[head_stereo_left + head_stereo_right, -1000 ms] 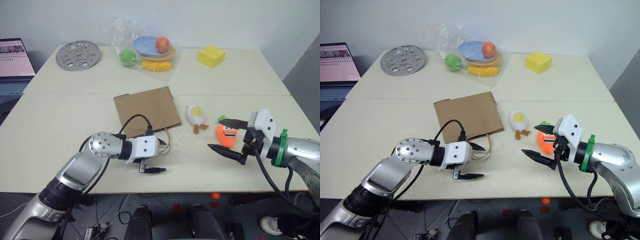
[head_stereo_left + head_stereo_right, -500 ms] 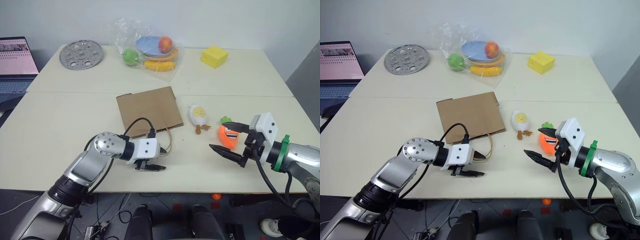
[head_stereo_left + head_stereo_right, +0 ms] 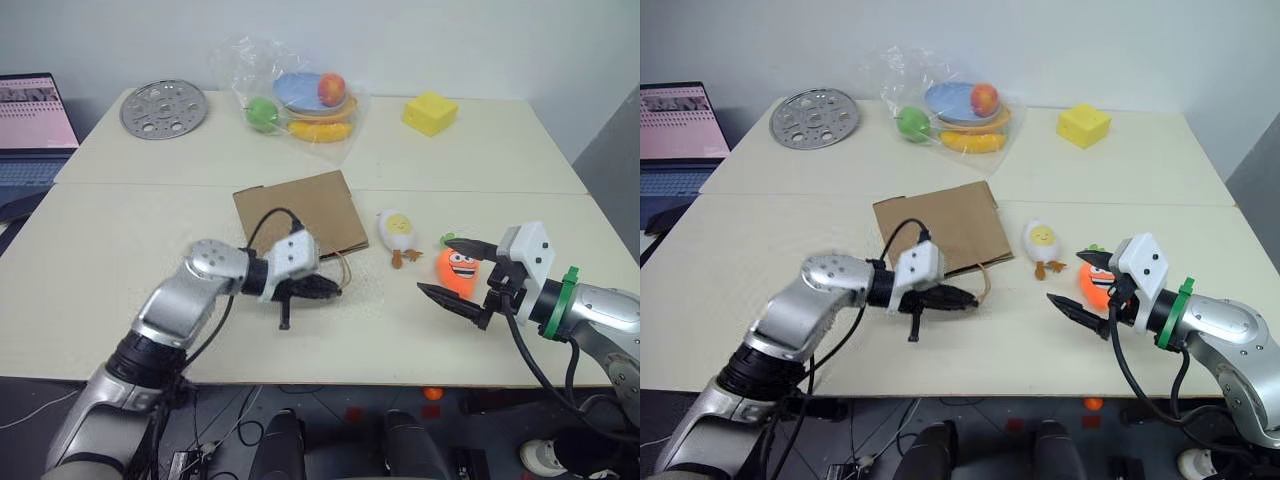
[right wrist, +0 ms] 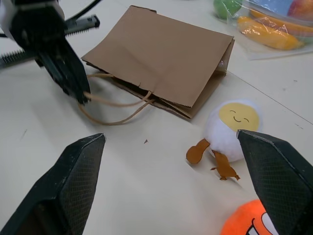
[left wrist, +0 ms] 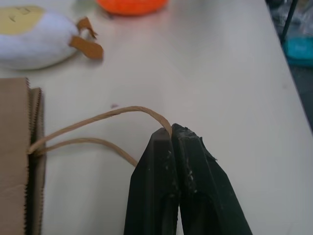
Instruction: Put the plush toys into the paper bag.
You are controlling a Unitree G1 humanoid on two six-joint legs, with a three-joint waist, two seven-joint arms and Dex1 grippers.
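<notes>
Left wrist view: we see the left claw [image 5: 171,134] clenched on a handle of the flat paper bag [image 3: 298,213]. Carrot toy [image 3: 458,270] and egg toy [image 3: 395,230] lie outside on the tabletop [image 3: 120,250]; right claw [image 3: 455,272] spread beside the carrot. Neither toy bagged yet.

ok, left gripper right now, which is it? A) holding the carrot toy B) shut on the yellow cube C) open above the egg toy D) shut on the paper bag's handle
D: in the left wrist view the left gripper has its black fingers pressed together on a tan loop handle of the paper bag, which lies flat on the table.
</notes>
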